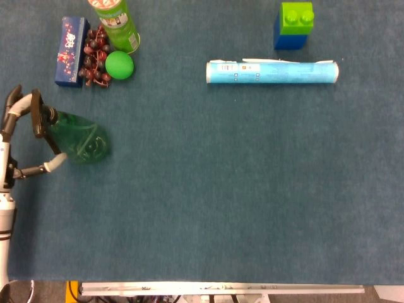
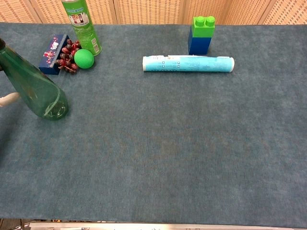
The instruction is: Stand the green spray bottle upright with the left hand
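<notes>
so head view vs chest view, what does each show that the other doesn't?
Only the head view shows the left hand at the translucent green spray bottle's black trigger head.

Only the chest view shows the woven screen panels behind the table, and the bottle tilted, base on the blue cloth, neck leaning left. Just one white fingertip appears there.

Both show the green can, green ball, dark red grapes, blue box, light blue tube and green-on-blue blocks.

Blue-grey felt tabletop (image 2: 168,143) across nearly everything, evenly lit. Along the far edge, woven tan panels (image 2: 144,10). At the near edge, pale metal rail (image 1: 221,288).
</notes>
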Robot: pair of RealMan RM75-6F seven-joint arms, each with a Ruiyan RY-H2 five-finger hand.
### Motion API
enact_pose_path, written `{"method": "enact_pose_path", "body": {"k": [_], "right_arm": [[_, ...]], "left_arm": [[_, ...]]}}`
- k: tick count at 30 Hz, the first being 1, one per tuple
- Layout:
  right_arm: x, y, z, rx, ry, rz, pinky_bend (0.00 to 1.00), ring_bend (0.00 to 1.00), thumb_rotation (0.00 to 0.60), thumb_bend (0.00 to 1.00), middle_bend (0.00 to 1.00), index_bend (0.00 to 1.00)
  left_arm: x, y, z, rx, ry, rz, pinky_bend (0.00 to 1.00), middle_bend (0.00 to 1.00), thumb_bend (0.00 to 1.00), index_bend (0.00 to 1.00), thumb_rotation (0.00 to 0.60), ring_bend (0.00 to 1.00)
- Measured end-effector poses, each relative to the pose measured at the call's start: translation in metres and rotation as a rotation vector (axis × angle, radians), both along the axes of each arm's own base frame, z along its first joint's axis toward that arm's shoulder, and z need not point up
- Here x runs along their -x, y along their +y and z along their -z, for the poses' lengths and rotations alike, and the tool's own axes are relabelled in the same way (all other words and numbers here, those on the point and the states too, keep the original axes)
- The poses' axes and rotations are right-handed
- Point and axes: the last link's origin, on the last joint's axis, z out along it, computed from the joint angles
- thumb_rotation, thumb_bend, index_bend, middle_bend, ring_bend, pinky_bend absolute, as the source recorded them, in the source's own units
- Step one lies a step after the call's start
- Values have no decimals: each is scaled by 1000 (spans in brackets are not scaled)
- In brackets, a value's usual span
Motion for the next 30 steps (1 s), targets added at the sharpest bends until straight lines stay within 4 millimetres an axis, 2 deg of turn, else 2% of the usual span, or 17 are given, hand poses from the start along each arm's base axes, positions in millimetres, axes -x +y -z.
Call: {"method": "enact_pose_path", "body": {"k": [10, 19, 22, 24, 25, 30], "right_arm": [[0, -1, 1, -5, 5, 4, 359, 255, 600, 96, 338, 485], [0, 0, 1, 0, 4, 3, 359, 255, 600, 96, 338, 485], [-1, 0, 1, -3, 5, 2, 359, 255, 600, 96, 338, 485], [-1, 0, 1, -3, 6, 2, 359, 255, 600, 96, 338, 485], [-1, -1, 1, -3, 6, 2, 359, 255, 600, 96, 338, 485], [-1, -1, 2, -5, 8, 3, 359, 255, 600, 96, 338, 484]], "left_arm": [[16, -2, -18, -25, 8, -62, 154, 6, 0, 183, 600, 52], [21, -4, -33, -79, 22, -77, 154, 113, 1, 278, 600, 80], [21, -4, -37, -103, 21, -81, 170, 164, 119, 327, 600, 102], [21, -3, -40, -119, 24, -82, 209, 216, 243, 381, 600, 147], [21, -3, -41, -126, 29, -84, 232, 241, 274, 405, 600, 173], [19, 0, -45, -159, 82, -95, 347, 406, 333, 547, 600, 297]]}}
